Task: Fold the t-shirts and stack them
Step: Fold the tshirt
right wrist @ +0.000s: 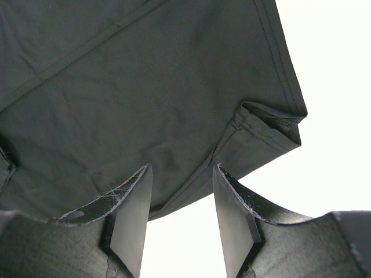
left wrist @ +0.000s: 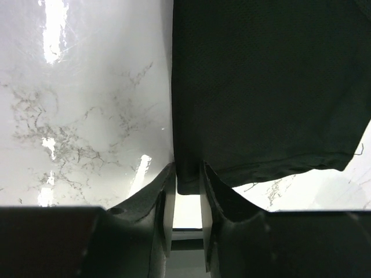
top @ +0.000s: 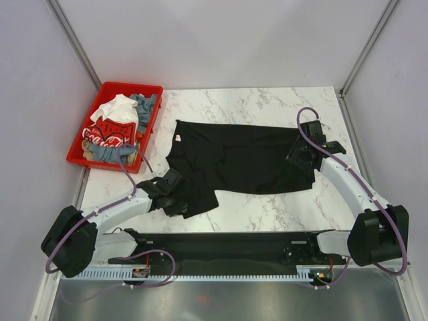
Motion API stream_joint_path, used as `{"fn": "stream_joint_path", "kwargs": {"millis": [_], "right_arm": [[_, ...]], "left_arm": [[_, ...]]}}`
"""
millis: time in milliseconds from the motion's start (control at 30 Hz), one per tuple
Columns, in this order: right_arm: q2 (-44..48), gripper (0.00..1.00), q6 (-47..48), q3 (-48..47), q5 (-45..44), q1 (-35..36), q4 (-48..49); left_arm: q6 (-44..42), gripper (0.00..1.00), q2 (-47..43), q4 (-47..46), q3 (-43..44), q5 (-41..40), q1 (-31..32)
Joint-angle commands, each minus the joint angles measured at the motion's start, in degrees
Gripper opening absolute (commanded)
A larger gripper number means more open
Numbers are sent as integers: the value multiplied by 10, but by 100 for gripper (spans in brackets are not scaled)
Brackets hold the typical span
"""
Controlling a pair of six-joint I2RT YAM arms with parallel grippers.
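Left gripper (left wrist: 187, 169) pinches the black t-shirt (top: 241, 158); right gripper (right wrist: 181, 171) hovers open above it.

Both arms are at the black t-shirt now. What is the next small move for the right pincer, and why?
Probably lower and close the right pincer. Its jaws stand open, with the hem of the black t-shirt showing below them, while the left pincer already appears to pinch an edge at the other end. Both ends should be held before lifting for a fold.
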State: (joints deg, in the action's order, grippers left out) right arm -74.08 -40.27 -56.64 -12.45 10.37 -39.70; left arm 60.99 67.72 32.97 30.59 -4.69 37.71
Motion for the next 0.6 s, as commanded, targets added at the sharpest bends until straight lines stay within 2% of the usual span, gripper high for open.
{"fn": "stream_joint_path", "kwargs": {"millis": [0,67,100,133,200,433,567], "right_arm": [[17,54,2,7,-13,0,6],[18,54,2,9,-14,0,6],[20,54,1,10,-15,0,5],[20,54,-1,11,-14,0,1],[18,55,-5,14,-1,-4,-8],[32,55,-26,57,1,-122,-33],[19,54,-47,72,-9,-140,-28]], "left_arm": [[38,29,11,-5,-4,-30,13],[39,23,11,-5,-6,-33,17],[35,13,9,-5,-7,-34,17],[32,8,0,-7,-6,-36,17],[17,2,-13,-4,0,-40,17],[3,2,-50,-4,34,-45,17],[3,2,-51,-4,40,-45,17]]}}
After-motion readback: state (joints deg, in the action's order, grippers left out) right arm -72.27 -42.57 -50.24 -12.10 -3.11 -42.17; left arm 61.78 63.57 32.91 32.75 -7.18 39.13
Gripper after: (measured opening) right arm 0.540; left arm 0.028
